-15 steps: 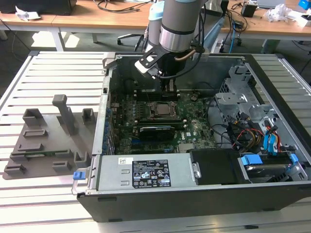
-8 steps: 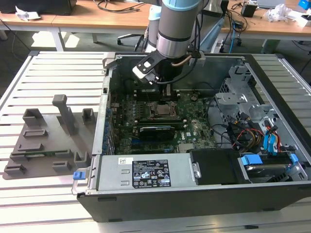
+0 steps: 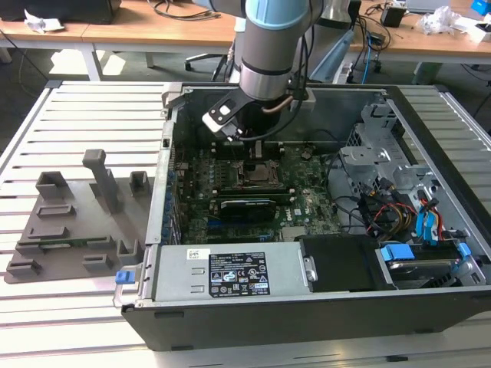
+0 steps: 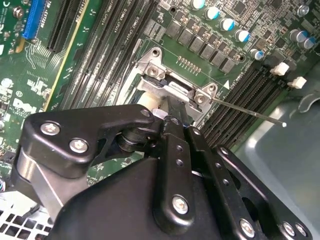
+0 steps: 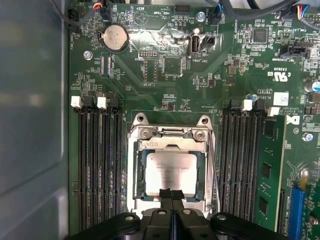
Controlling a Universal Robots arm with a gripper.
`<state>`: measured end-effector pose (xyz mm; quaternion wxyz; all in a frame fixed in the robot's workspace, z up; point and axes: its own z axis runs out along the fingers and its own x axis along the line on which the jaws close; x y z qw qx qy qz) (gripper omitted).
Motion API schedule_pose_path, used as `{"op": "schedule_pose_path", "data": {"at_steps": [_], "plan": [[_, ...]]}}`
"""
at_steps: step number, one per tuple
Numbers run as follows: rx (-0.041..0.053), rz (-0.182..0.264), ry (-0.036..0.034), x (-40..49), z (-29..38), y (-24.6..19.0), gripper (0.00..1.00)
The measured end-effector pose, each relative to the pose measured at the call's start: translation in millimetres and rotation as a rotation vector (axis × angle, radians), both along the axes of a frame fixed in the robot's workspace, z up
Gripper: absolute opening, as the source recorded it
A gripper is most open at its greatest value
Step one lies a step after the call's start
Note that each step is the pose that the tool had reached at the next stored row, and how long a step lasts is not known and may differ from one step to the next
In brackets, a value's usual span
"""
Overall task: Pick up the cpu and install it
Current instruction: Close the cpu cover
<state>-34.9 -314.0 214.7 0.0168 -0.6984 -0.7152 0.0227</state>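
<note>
The cpu, a small square chip with a silvery top, lies flat inside the motherboard socket frame in the first wrist view. My gripper is just above the chip's near edge. Its two black fingers are pressed together with only a thin seam between them and nothing held. In the exterior view the gripper hangs low inside the open computer case, directly over the socket. In the second wrist view the gripper's linkage covers the socket, leaving its metal hinge and thin lever rod showing.
Rows of memory slots flank the socket, and a long black card lies just in front of it. Cables and drive bays crowd the exterior view's right of the case. A grey fixture tray sits on the slatted table beside the case.
</note>
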Motion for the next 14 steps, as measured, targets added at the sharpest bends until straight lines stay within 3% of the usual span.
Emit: {"op": "schedule_pose_path", "data": {"at_steps": [6, 14], "plan": [[-0.0003, 0.0, 0.0, -0.7, -6.7, 0.0, 0.11], [-0.0008, 0.0, 0.0001, -6.3, -9.5, 0.0, 0.11]]}}
